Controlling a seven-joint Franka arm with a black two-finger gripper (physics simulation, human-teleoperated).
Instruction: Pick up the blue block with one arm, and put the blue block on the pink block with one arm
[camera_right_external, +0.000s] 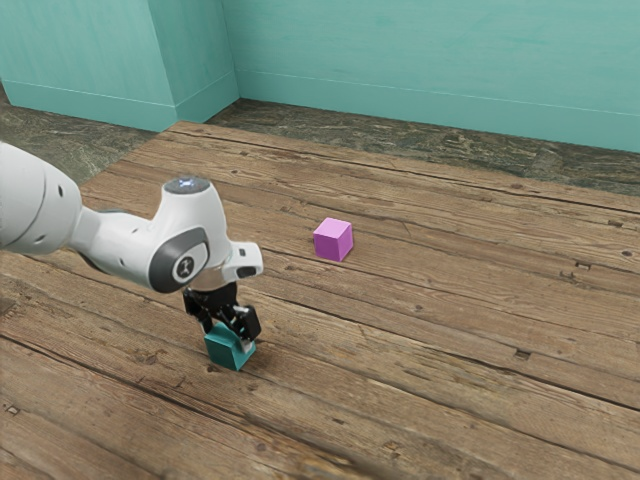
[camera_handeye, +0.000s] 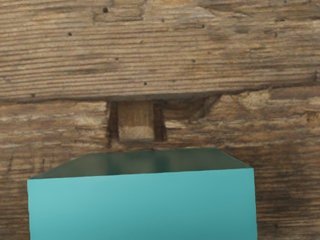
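Where the arm (camera_right_external: 120, 245) bends down from the exterior view's left, its black fingers (camera_right_external: 244, 326) stand narrow, pressed on two opposite sides of the blue block (camera_right_external: 226, 352) at its upper part. The blue block looks teal and sits low at the tabletop (camera_right_external: 430, 330), slightly tilted; whether it touches the wood or hangs just above it I cannot tell. In the wrist view the blue block (camera_handeye: 142, 205) lies right under the hand, its top face bright and its far side face dark, with bare planks of the tabletop (camera_handeye: 160, 50) beyond it and a small squarish patch (camera_handeye: 136, 120) in the wood just past its far edge. The pink block (camera_right_external: 332, 240) rests flat on the tabletop, well apart from the blue block, farther back and toward the exterior view's right. A teal wall (camera_right_external: 420, 50) rises behind a dark floor (camera_right_external: 400, 135).
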